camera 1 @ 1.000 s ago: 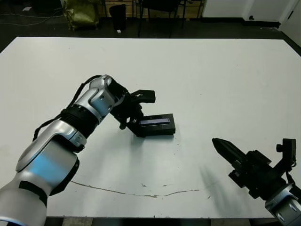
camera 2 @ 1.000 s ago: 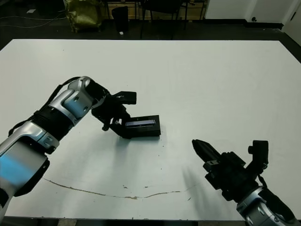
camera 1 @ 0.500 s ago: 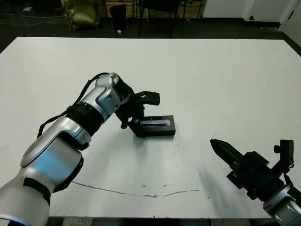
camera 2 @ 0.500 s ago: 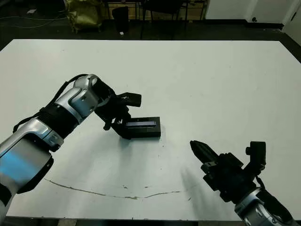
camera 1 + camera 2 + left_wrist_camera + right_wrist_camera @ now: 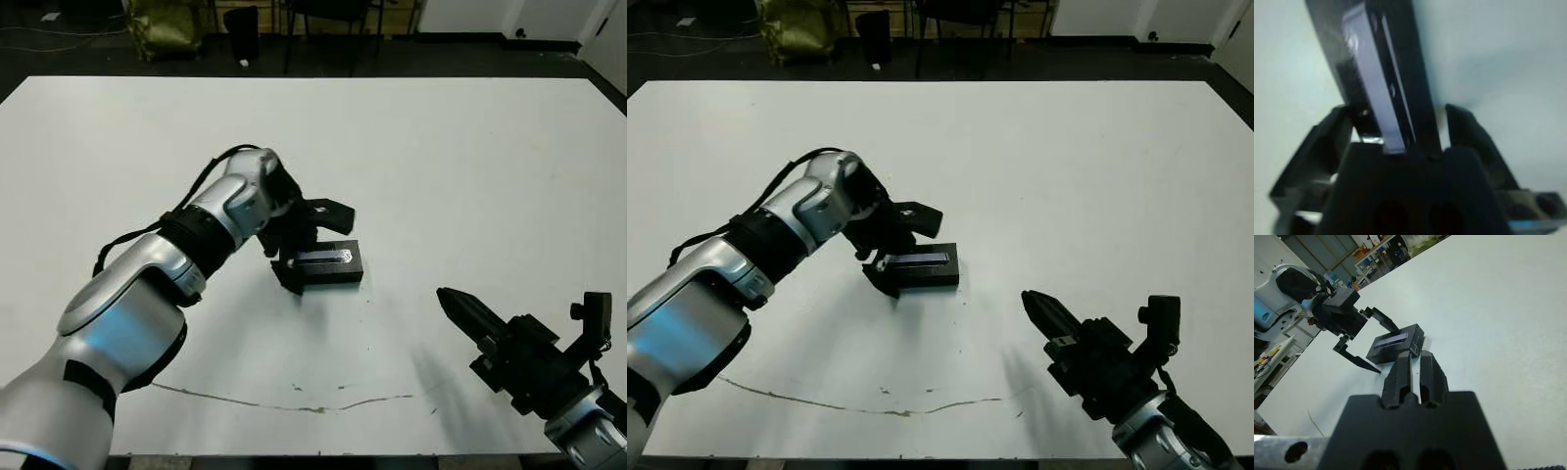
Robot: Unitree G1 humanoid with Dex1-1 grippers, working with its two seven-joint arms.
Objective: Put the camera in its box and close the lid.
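The box point(image 5: 327, 266) sits closed near the middle of the white tabletop point(image 5: 470, 166), and I take it as my landmark. The lid point(image 5: 919, 259) lies flat on top of it, its pale silvery-blue stripe facing up and running along the box's length. I cannot see the camera anywhere; with the lid on, the inside of the box is hidden from me.

My left claw point(image 5: 312, 249) is at the box's left end, reaching in from my left side. Its two black fingers are spread wide: one finger point(image 5: 333, 211) reaches past the far side of the box and the other point(image 5: 1357, 361) angles down on the near side, its tip close to the tabletop. In my left wrist view the box fills the space between the fingers, blurred, with the striped lid tilted across the picture. I cannot tell whether either finger is touching the box.

My right claw point(image 5: 462, 310) hangs well apart from the box, off its near right corner and close to the tabletop's near edge. Its fingers are pressed together with nothing between them, pointing back toward the box.

A thin wavy dark line point(image 5: 294, 403) marks the tabletop on the near side of the box.
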